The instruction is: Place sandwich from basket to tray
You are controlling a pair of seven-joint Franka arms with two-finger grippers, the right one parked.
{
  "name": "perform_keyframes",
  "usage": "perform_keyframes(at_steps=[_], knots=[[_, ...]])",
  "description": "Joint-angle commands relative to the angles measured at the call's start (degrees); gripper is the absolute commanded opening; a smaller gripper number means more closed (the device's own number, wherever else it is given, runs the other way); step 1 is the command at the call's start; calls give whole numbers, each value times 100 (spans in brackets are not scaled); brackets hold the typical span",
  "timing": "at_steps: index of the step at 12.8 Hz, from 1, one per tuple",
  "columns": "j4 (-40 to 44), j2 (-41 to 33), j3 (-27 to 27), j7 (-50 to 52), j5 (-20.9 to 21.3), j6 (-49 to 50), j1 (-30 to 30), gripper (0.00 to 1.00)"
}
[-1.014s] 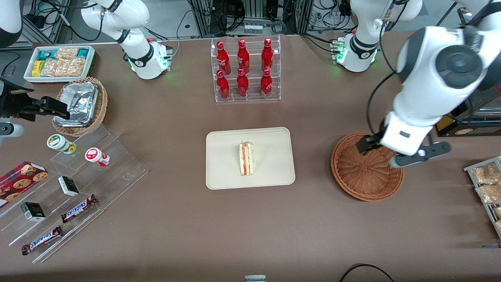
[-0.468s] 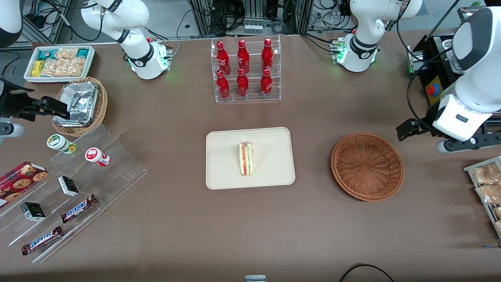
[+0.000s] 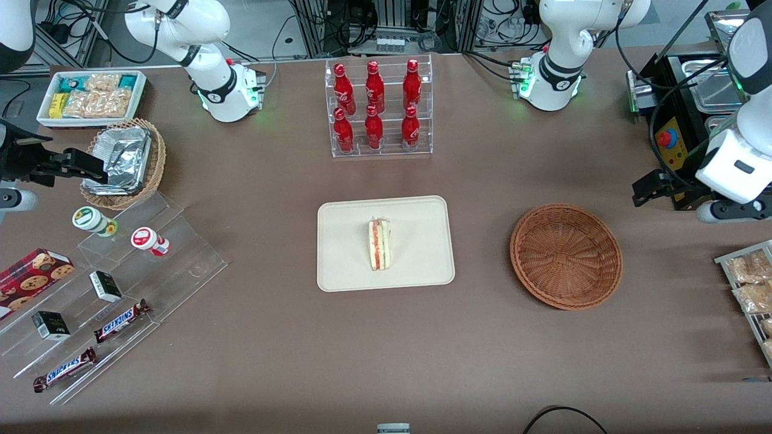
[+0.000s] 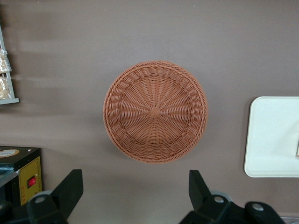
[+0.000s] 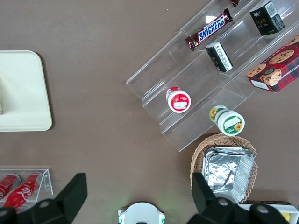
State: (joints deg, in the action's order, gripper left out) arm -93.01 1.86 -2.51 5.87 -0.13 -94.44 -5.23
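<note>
The sandwich [image 3: 380,243] lies on its side in the middle of the cream tray [image 3: 416,241], filling edge up. The reddish-brown wicker basket [image 3: 566,256] stands empty beside the tray, toward the working arm's end of the table. My left gripper [image 3: 684,202] hangs high above the table, past the basket toward the working arm's end, open and empty. In the left wrist view the open gripper [image 4: 134,191] looks down on bare table next to the empty basket [image 4: 155,111], with a corner of the tray [image 4: 273,140] in sight.
A clear rack of red bottles [image 3: 379,108] stands farther from the camera than the tray. A black box with a red button [image 3: 669,141] and a rack of snack packets [image 3: 748,283] are near my gripper. Foil-lined basket [image 3: 123,163], white snack bin [image 3: 90,96] and acrylic steps [image 3: 120,289] lie toward the parked arm's end.
My left gripper has moved from above the basket's rim out toward the working arm's end of the table, open and empty. The sandwich, tray and basket have not moved.
</note>
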Motion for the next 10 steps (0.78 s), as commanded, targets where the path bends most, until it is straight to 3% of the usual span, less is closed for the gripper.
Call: perform_keyframes(at_steps=[1, 10], knots=[[-227, -335, 6, -384, -75, 135, 189, 100], [142, -327, -197, -605, -66, 364, 224, 100]])
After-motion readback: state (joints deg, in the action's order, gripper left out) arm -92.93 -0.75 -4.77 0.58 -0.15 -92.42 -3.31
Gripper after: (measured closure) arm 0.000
